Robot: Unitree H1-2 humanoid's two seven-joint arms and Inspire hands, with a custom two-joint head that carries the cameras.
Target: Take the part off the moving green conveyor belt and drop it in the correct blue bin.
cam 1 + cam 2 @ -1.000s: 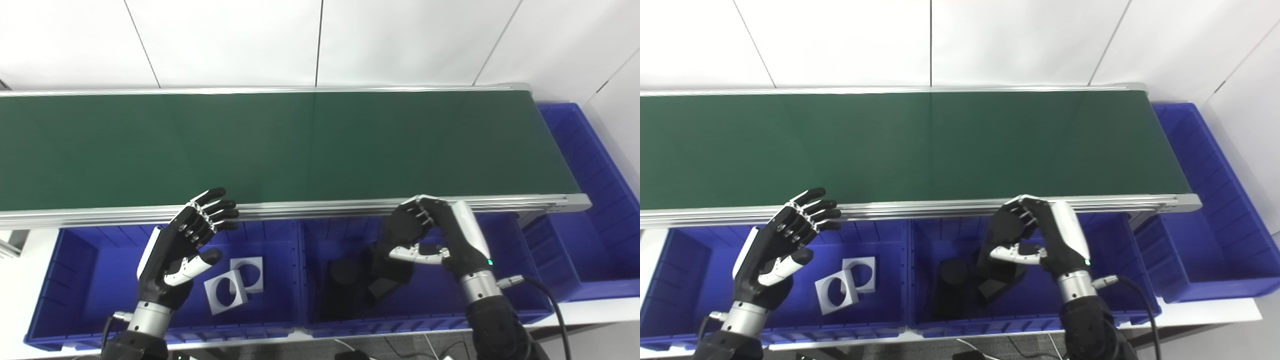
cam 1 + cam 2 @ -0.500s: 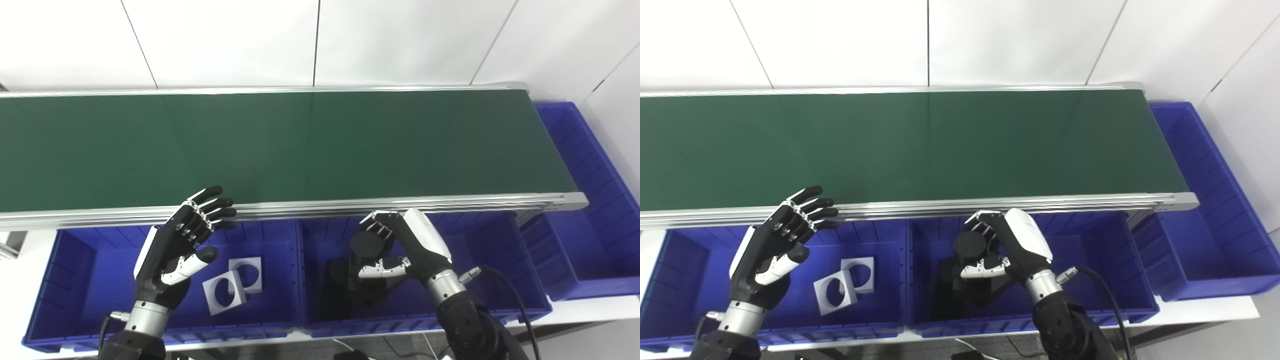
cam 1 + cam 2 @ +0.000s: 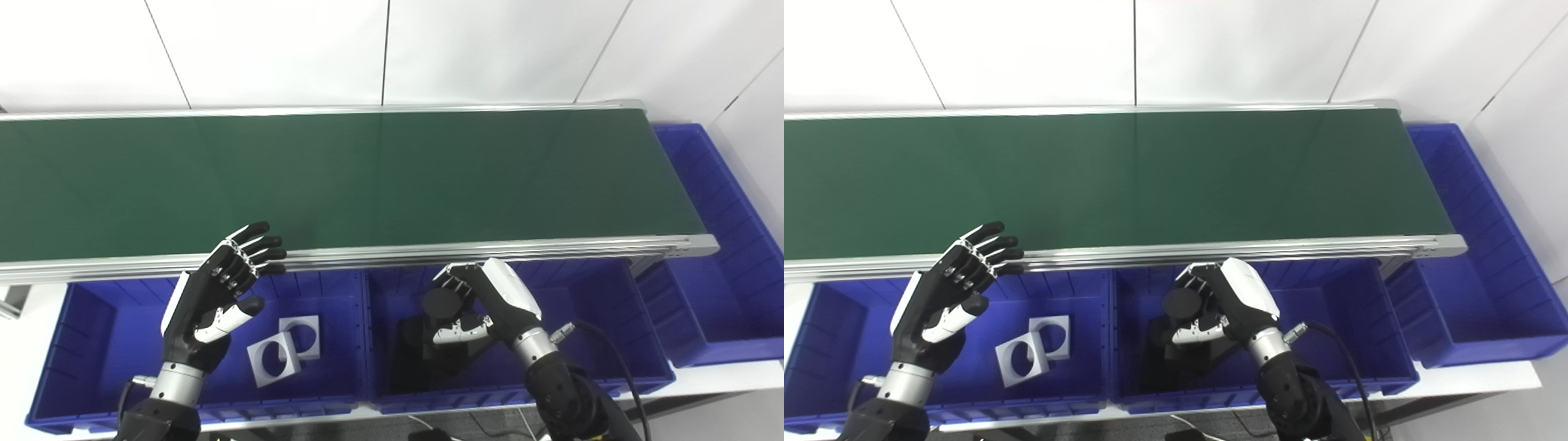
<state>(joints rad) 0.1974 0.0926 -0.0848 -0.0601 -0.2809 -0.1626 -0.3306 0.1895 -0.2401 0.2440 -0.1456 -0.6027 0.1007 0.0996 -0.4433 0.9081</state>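
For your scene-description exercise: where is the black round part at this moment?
The black round part is in the right hand, held above the middle blue bin, over the other black parts and just below the conveyor belt rail.

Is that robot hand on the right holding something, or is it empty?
Holding. The right hand has its fingers curled around a black round part, above the middle blue bin.

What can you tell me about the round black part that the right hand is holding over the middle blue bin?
The round black part looks like a short matte cylinder with a flat circular face, turned up toward the camera. The right hand holds it, fingers curled over its far side and the thumb below. It hangs above the middle blue bin, over other black parts lying inside. Its underside is hidden.
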